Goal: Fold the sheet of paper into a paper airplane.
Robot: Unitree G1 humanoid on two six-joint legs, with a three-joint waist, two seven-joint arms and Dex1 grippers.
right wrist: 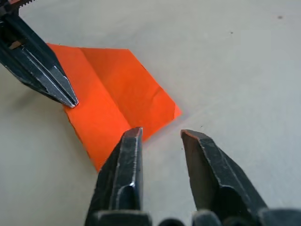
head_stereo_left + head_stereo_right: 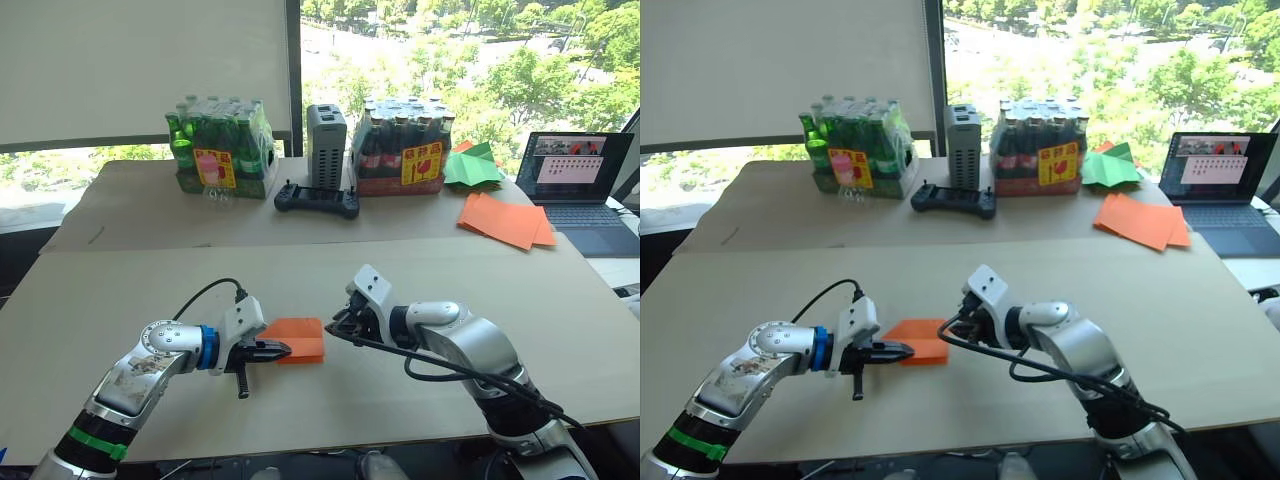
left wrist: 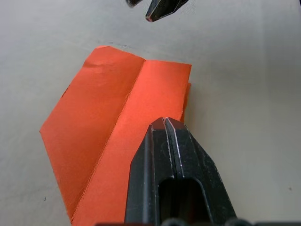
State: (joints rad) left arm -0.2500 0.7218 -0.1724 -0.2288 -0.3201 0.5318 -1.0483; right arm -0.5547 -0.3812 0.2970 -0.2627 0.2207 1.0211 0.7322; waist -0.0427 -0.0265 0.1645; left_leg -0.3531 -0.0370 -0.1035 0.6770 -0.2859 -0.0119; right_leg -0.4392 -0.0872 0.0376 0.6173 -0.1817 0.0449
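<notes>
The orange sheet of paper (image 2: 296,340) lies flat on the front part of the bench (image 2: 120,300), between the two grippers. It is folded into a small layered shape with a crease line down its middle. Its long way runs across the bench, from the robot's left to its right. One end is cut at a slant into a blunt point, and that end faces the left gripper (image 2: 280,350). The left gripper has its two black fingers pressed together, and its tip rests over the paper's near edge. I cannot tell if it presses on the paper. The right gripper (image 1: 161,135) sits just beside the paper's other end, with its fingers apart and nothing between them. Far back on the bench lie a pile of orange sheets (image 2: 505,221) and a green paper shape (image 2: 472,166).
</notes>
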